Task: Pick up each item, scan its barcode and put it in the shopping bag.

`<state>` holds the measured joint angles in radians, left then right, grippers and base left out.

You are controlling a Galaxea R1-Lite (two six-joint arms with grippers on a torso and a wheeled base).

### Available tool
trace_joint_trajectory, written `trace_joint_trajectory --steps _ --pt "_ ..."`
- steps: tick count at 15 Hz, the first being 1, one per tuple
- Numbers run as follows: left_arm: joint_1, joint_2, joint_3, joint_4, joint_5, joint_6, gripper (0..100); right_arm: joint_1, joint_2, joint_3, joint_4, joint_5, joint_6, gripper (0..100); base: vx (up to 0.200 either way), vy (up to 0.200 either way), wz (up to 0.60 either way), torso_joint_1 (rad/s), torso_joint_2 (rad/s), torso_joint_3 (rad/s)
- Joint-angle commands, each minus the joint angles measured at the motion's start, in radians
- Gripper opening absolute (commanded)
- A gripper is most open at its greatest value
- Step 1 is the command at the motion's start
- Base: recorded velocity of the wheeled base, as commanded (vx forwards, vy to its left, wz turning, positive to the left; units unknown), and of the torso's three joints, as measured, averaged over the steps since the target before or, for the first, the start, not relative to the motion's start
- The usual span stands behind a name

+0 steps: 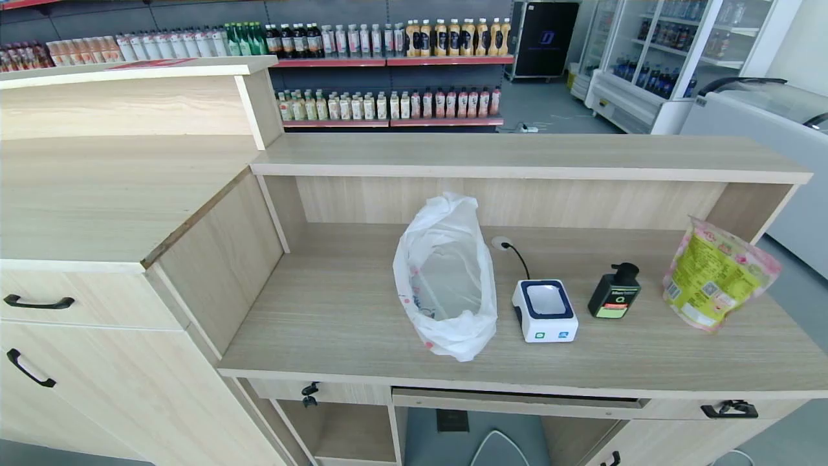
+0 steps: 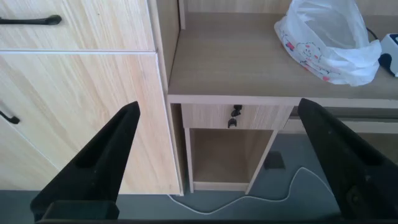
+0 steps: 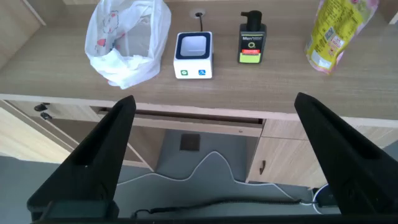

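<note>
On pale wooden counter (image 1: 336, 323), white plastic shopping bag (image 1: 446, 278) leftmost, boxy white scanner (image 1: 544, 310) just right, dark pump bottle (image 1: 614, 294) next, green pouch (image 1: 715, 275) rightmost.

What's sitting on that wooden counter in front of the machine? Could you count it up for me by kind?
Plastic shopping bag: 1
Barcode scanner: 1
Dark pump bottle: 1
Green snack pouch: 1
Total: 4
</note>
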<state>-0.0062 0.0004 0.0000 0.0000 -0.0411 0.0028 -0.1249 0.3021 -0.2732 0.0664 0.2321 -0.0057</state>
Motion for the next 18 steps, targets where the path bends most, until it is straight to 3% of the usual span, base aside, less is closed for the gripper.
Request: trace_joint_trajectory --steps 1,5,10,13,14,18 --pt "0.000 0.001 0.000 0.000 -0.002 0.003 100 0.022 0.072 -0.011 -0.017 0.001 0.000 100 0.000 0.000 0.00 0.000 0.00 0.000" --pt "0.000 0.001 0.000 0.000 -0.002 0.006 100 0.033 0.141 -0.021 -0.080 -0.008 -0.011 100 0.000 0.000 0.00 0.000 0.00 0.000" --pt "0.000 0.000 0.000 -0.002 -0.002 0.023 100 -0.024 0.362 -0.027 -0.327 -0.014 -0.011 100 0.200 0.000 0.00 -0.006 0.00 0.005" --pt "0.000 0.000 0.000 0.000 0.000 0.017 100 -0.032 0.500 -0.031 -0.464 -0.013 -0.013 100 0.200 0.000 0.00 0.010 0.01 -0.001" --pt "0.000 0.001 0.000 0.000 -0.002 0.003 100 -0.033 0.537 -0.043 -0.479 -0.013 -0.013 100 0.000 0.000 0.00 0.000 0.00 0.000" --pt "0.000 0.001 0.000 0.000 0.000 0.000 100 -0.098 0.720 -0.096 -0.481 -0.011 -0.060 100 0.000 0.000 0.00 0.000 0.00 0.000"
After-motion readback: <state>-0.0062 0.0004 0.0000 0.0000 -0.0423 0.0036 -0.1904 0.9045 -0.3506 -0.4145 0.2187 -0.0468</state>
